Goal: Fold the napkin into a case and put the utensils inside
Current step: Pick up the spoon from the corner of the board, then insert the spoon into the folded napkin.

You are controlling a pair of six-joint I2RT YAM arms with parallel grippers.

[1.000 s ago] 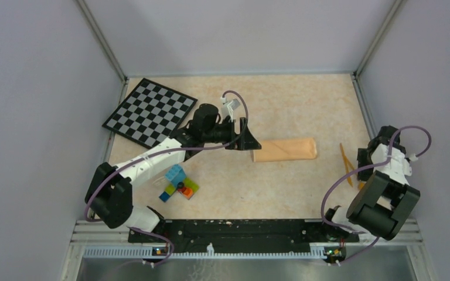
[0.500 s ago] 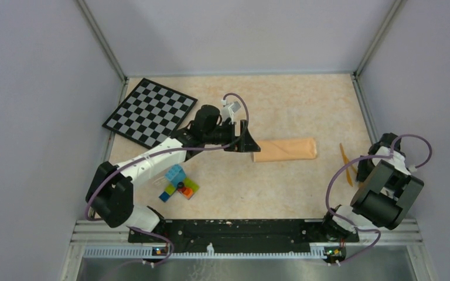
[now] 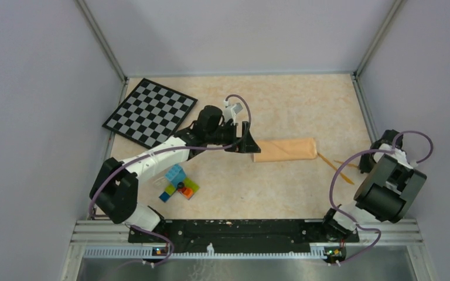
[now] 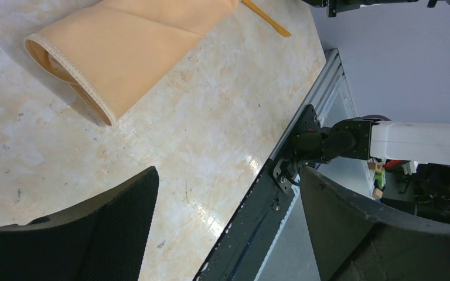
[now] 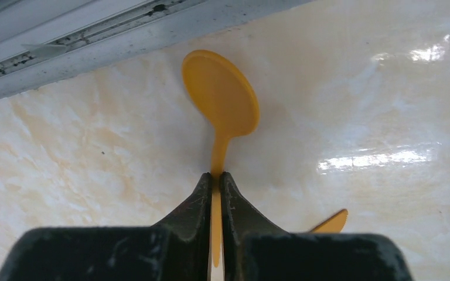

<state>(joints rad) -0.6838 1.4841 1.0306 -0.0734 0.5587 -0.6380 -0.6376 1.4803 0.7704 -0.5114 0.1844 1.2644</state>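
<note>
open tabletop (image 3: 269, 187) before case (image 3: 286, 149), bricks (image 3: 177, 184) and checkerboard (image 3: 149, 111) at left

Case (image 3: 285, 150) lies in the middle of the desk (image 3: 293, 99), lengthwise left to right, its open end just right of my left claw (image 3: 248, 139). Checkerboard (image 3: 150, 111) sits in the far-left corner. Toy bricks (image 3: 177, 184) are near-left, in front of that arm. Right of the case, by the desk's right edge, I see the spoon (image 5: 221, 99): handle between my right claw's (image 5: 215, 178) fingers, bowl beside the rail (image 5: 94, 41). Second utensil (image 5: 331, 221) lies just left of it.
</note>
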